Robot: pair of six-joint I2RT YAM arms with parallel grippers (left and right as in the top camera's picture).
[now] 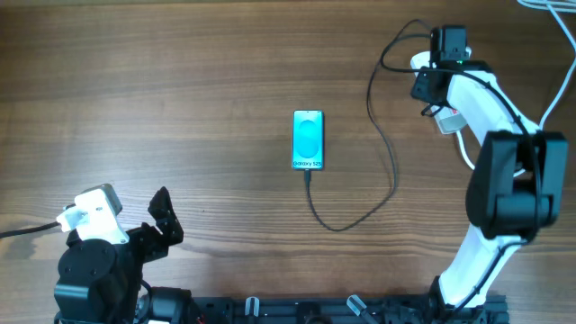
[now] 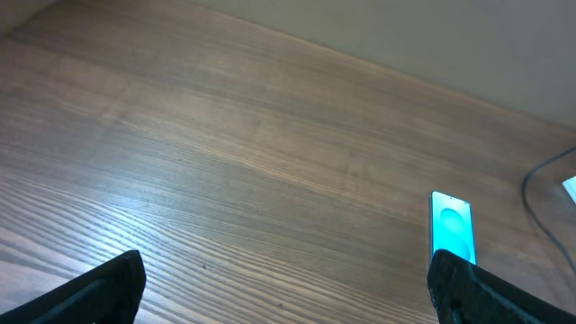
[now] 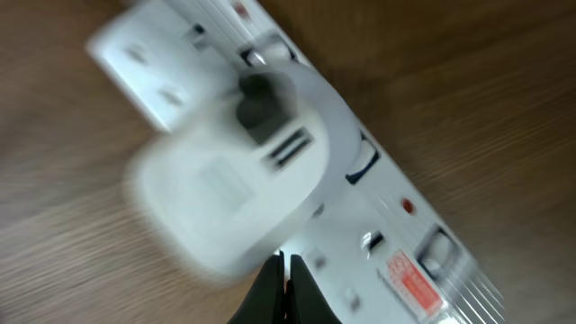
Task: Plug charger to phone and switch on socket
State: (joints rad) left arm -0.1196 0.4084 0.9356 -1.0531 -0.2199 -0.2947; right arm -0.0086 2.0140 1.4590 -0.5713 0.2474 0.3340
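Fingertips of the right gripper [image 3: 284, 284]: pressed together into one dark wedge, nothing pinched, low over the white elongated power-strip socket [image 3: 148, 67], just beside the rounded white adapter [image 3: 225, 202] seated in it. The wrist view is blurred.

Judged step: switching on. Use the closed tip as a poker. Steer for the small red mark [image 3: 407, 206], keep clear of the adapter, and press straight down so the strip does not skid.

Socket long axis: diagonal in the wrist view, upper left to lower right, with the red-marked end lower right.

The thin black charger cable [image 1: 393, 175] loops to the small teal-screened phone [image 1: 308, 139], mid brown wooden table [image 1: 180, 81]. Its long axis runs away from the robot base, port end nearest, plug apparently in.

Left gripper [image 2: 290, 292]: spread wide, empty.
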